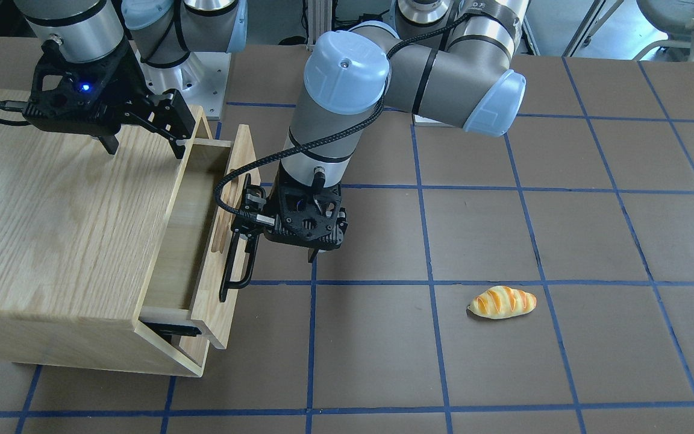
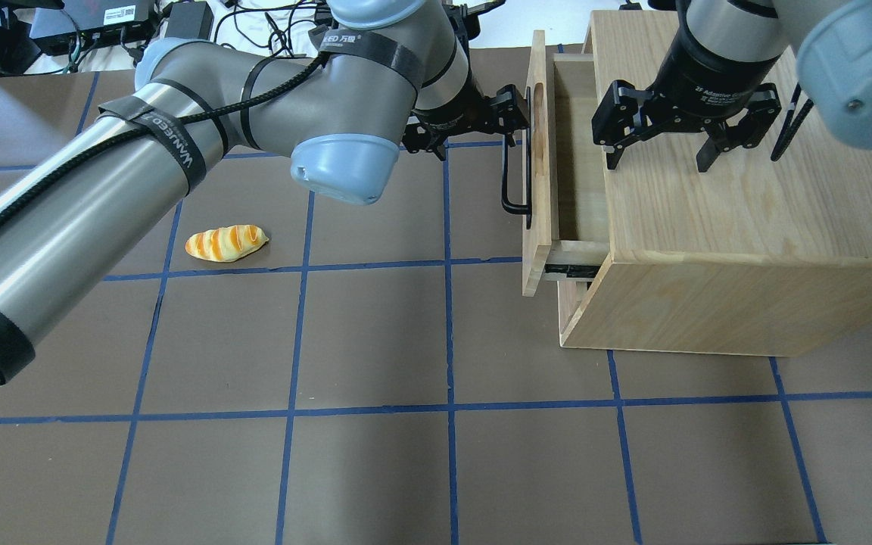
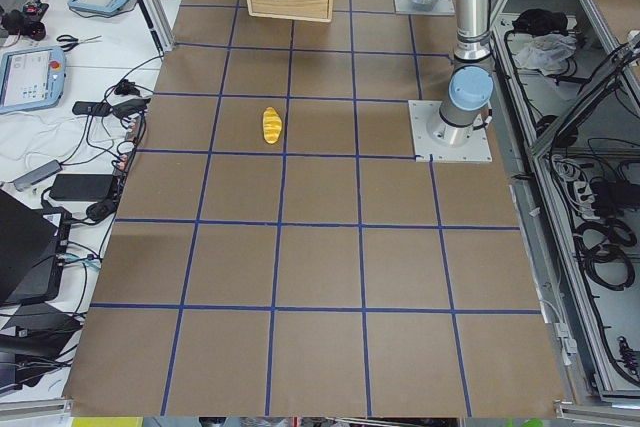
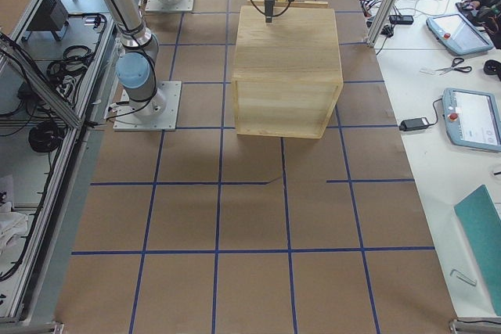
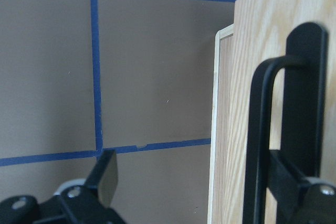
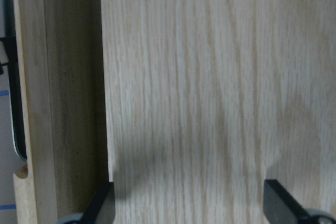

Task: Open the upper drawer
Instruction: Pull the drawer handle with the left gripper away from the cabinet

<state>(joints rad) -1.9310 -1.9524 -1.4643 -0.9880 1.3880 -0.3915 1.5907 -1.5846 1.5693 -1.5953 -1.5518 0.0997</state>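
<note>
The upper drawer [image 1: 187,223] is pulled partway out of the oak cabinet [image 1: 52,211]. Its front panel [image 2: 538,151] carries the black bar handle [image 2: 515,178]. My left gripper [image 1: 278,250] is open at the handle. In the left wrist view the bar [image 5: 257,156] stands between the spread fingers [image 5: 106,174], close to the right one. My right gripper [image 2: 657,160] is open and empty, fingertips above the cabinet top [image 6: 199,77] next to the drawer opening.
A toy bread loaf [image 1: 502,301] lies on the brown mat towards my left side, also in the overhead view [image 2: 225,243]. A plain wood panel sits below the drawer. The mat is gridded with blue tape.
</note>
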